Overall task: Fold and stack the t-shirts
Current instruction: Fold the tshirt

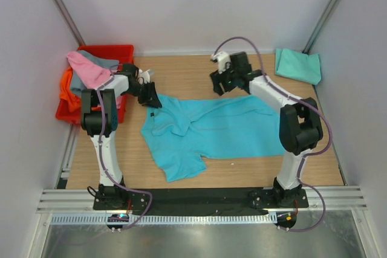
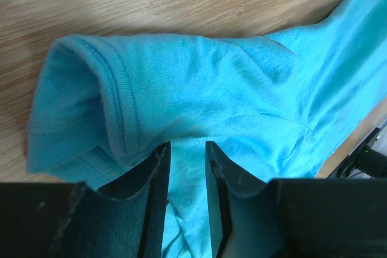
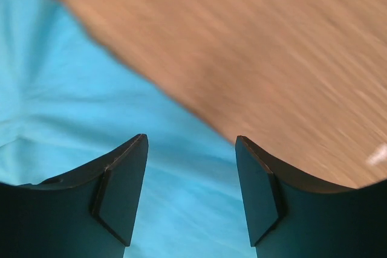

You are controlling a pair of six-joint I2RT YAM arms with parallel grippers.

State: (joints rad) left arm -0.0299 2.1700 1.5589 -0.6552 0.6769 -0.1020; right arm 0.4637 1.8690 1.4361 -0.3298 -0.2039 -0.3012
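Note:
A bright turquoise-blue t-shirt [image 1: 224,128] lies spread and rumpled across the middle of the table. My left gripper [image 1: 151,99] is low over its left end. In the left wrist view its jaws [image 2: 187,145] stand a little apart, and the shirt's cloth [image 2: 199,70] shows in the narrow gap by a bunched hem. My right gripper [image 1: 220,86] hovers above the shirt's far edge. It is open [image 3: 190,140], with nothing between the fingers and the shirt [image 3: 72,89] below. A paler mint-teal t-shirt [image 1: 297,64] lies folded at the back right.
A red crate [image 1: 115,49] stands at the back left. Pink [image 1: 87,69], grey [image 1: 100,60] and orange [image 1: 68,89] shirts spill over its side. Bare wooden table [image 1: 181,74] shows between the two grippers, and white walls close the back and sides.

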